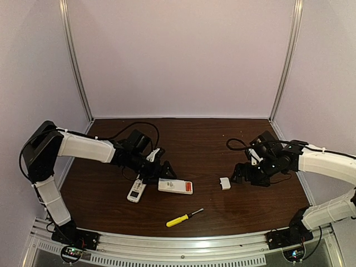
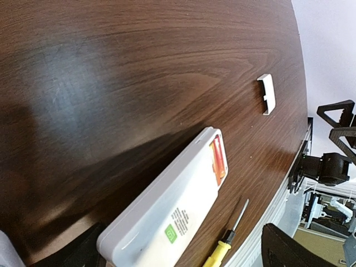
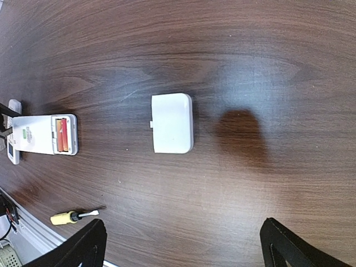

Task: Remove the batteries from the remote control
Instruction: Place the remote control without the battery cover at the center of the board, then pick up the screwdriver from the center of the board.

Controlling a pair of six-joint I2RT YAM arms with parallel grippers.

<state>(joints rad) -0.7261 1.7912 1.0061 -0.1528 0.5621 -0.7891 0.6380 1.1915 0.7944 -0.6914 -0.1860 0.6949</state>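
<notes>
The left gripper and right gripper both stand wide and empty. The orange-red batteries sit in the remote control, at its end toward the white cover. I'd lever one end up before pinching.

You have a dark wooden counter carrying four loose items. A white remote lies flat, back up, its compartment uncovered. A second remote lies just beside its left end. A white cover lies apart to the right. A yellow-handled screwdriver lies toward the near edge.
</notes>
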